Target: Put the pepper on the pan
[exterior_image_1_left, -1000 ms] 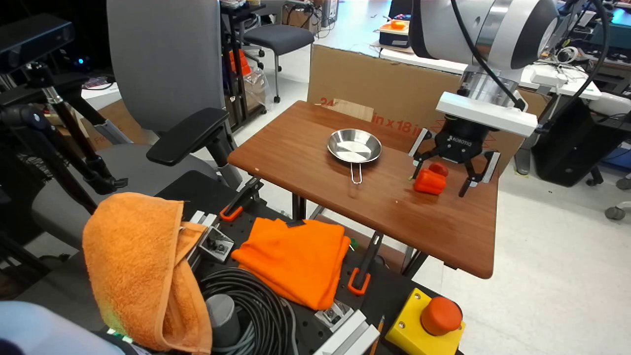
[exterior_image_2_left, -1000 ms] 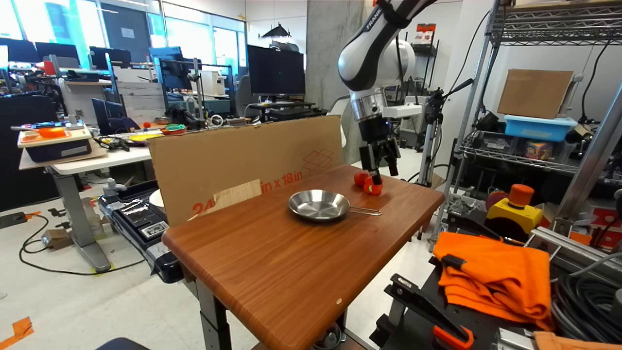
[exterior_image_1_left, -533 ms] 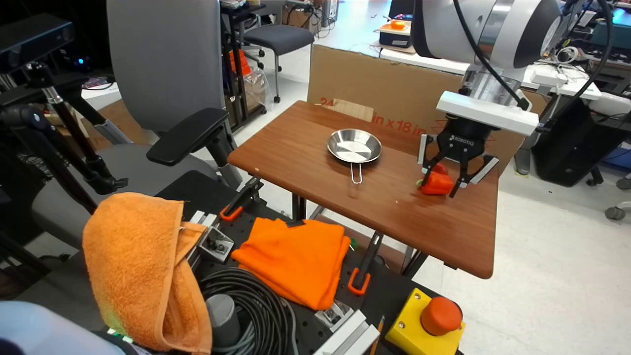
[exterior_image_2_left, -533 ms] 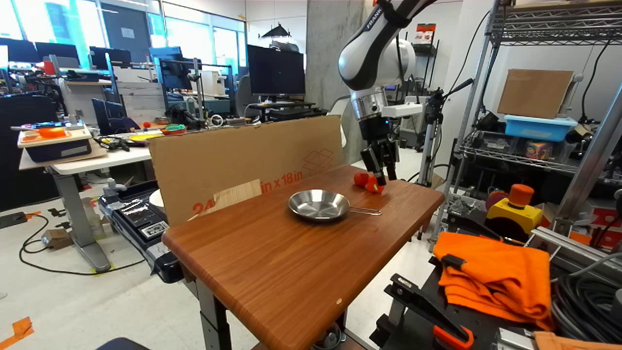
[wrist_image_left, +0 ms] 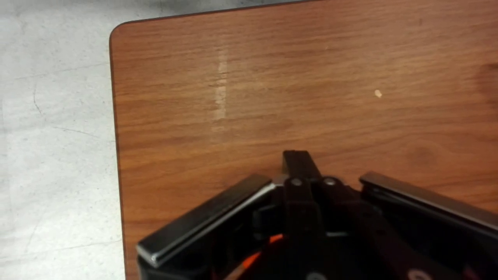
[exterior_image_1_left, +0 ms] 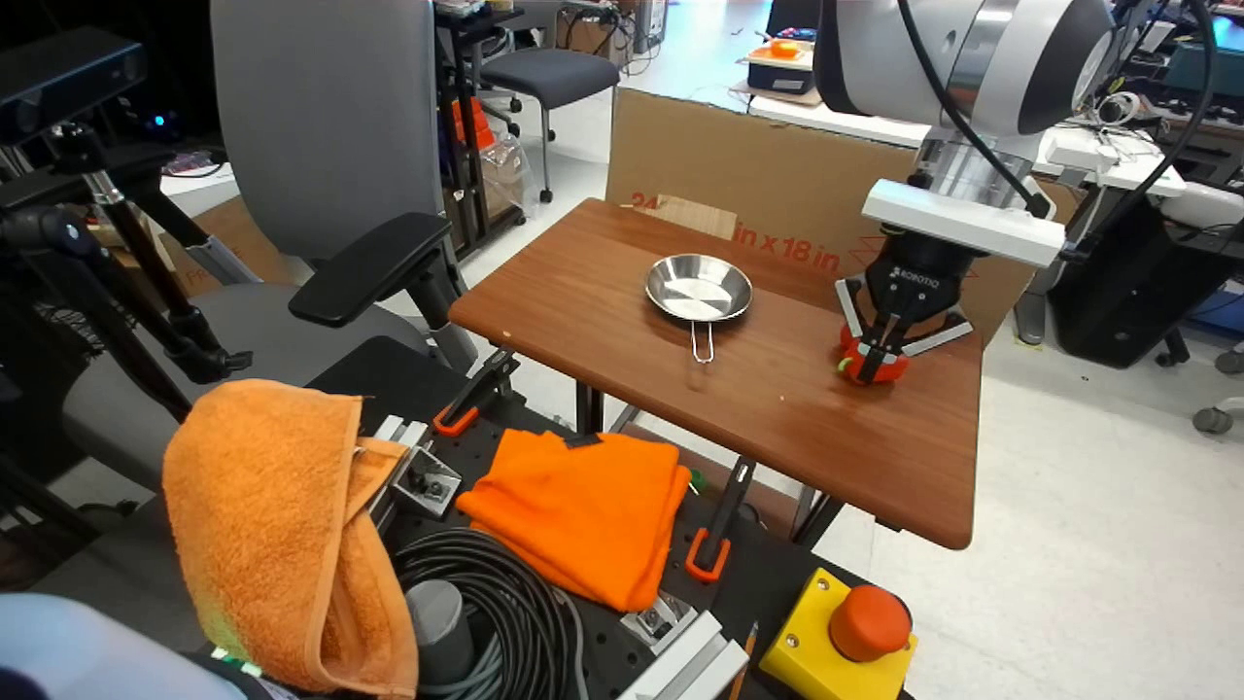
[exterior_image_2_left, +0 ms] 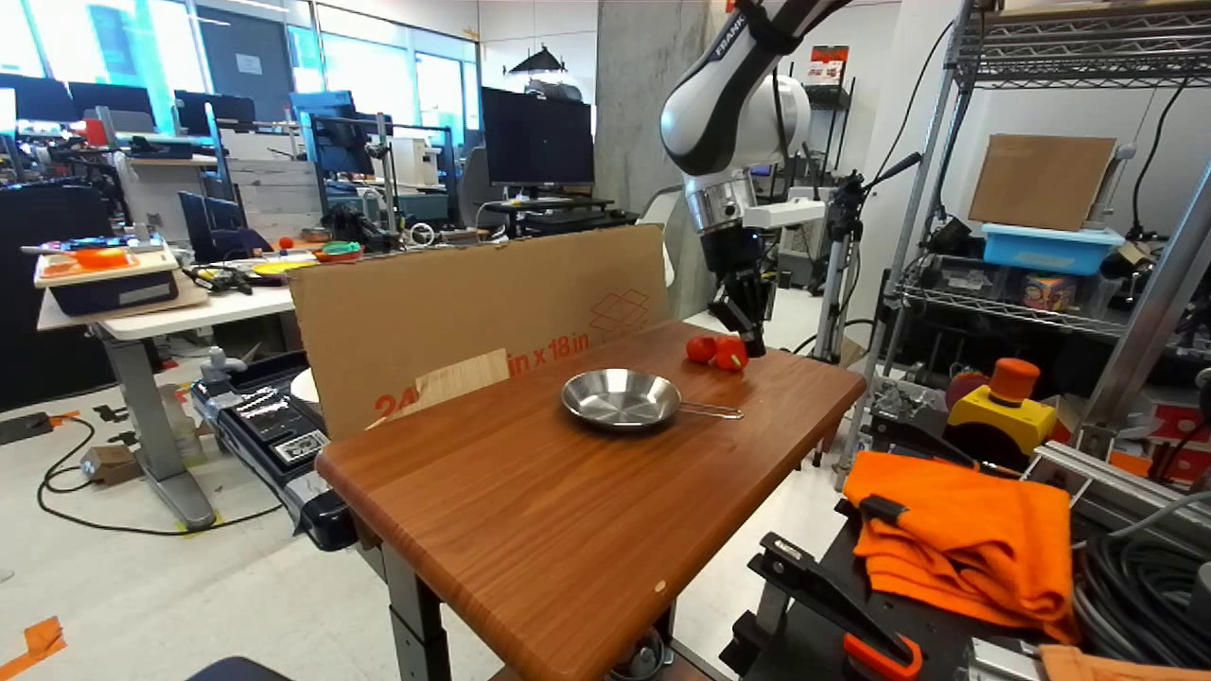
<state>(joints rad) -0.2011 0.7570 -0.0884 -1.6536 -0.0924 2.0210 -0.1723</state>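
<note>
The chunky orange-red pepper (exterior_image_2_left: 731,354) lies on the table; in an exterior view its body (exterior_image_1_left: 891,370) is partly covered by my fingers. My gripper (exterior_image_1_left: 867,367) is shut, its fingertips together with nothing seen between them. The pepper sits just beside the fingers, not between them; whether they touch I cannot tell. In the wrist view the gripper (wrist_image_left: 301,163) hides nearly all of it, leaving orange slivers of pepper (wrist_image_left: 252,259). The silver pan (exterior_image_1_left: 698,292), with its wire handle, stands upright and bare on the table in both exterior views, well apart from the gripper.
A smaller red piece (exterior_image_2_left: 701,349) lies right beside the pepper. Behind the brown table (exterior_image_1_left: 603,292) stands a cardboard sheet (exterior_image_2_left: 454,322). The table's corner and edge (wrist_image_left: 116,155) are close to the gripper. An orange cloth (exterior_image_1_left: 583,506) and clamps lie on the black bench in front.
My gripper has gone from wide open to shut and shifted slightly. The pepper has slid and turned a little, rightwards in both exterior views. The pan has stayed put.
</note>
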